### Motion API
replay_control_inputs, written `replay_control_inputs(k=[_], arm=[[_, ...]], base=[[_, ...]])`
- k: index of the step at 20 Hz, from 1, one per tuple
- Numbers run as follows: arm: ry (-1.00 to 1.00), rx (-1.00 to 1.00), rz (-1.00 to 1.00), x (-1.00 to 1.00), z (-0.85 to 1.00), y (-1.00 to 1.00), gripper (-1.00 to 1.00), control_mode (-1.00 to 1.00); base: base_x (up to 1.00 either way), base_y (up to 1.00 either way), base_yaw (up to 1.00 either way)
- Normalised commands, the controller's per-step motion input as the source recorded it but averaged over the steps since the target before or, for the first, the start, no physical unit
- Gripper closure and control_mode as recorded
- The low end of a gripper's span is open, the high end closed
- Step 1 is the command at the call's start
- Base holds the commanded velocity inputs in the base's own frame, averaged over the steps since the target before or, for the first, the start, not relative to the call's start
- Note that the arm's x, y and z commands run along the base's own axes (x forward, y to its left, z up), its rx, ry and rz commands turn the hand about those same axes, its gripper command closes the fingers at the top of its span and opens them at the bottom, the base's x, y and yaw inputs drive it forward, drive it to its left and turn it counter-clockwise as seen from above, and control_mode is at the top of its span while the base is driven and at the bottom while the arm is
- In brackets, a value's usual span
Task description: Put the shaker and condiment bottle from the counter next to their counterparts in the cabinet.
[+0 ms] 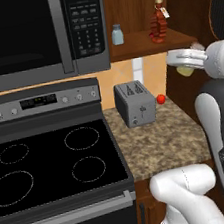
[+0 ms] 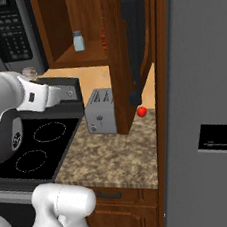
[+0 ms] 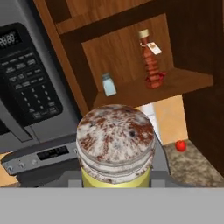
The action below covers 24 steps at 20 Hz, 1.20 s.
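Closest to the hand camera sits the shaker [image 3: 115,151], its mottled grey-and-rust cap filling the centre and a band of yellow-green body just under it. It rides in the jaws, lifted clear of the tabletop [image 1: 156,143]; in the left base view a pale yellow-green patch shows at the gripper [image 1: 186,68]. The fingers themselves are hidden by the shaker, but its height in the air suggests they are closed on its body. It looks small, rigid and light, with smooth round sides that could slip or roll, so a hold low on the body below the cap seems best.

Farther back on the tabletop stand a grey toaster [image 1: 134,103] and, just beside it, a small red rounded item [image 1: 160,98]. Beyond and above, on the cabinet [image 3: 131,43] shelf, the pale blue shaker [image 3: 108,84] stands upright, well apart from the condiment bottle [image 3: 151,61], which already stands there. To the left hangs the black microwave [image 1: 32,34].
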Motion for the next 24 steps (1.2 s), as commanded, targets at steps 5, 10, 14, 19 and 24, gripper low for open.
replay_control_inputs(k=[5, 10, 14, 19, 24], arm=[[-0.12, -0.19, 0.02, 0.26, 0.05, 0.0, 1.0, -1.0], [-0.09, -0.18, 0.01, 0.02, -0.09, 0.03, 1.0, -1.0], [0.0, -0.05, 0.01, 0.23, 0.29, 0.0, 1.0, -1.0], [0.01, -0.05, 0.0, 0.22, 0.34, 0.0, 1.0, -1.0], [0.03, -0.1, 0.0, 0.16, 0.01, 0.0, 1.0, -1.0]], base=[[0.0, 0.0, 0.0], [0.0, 0.0, 0.0], [0.0, 0.0, 0.0], [0.0, 0.0, 0.0], [0.0, 0.0, 0.0]])
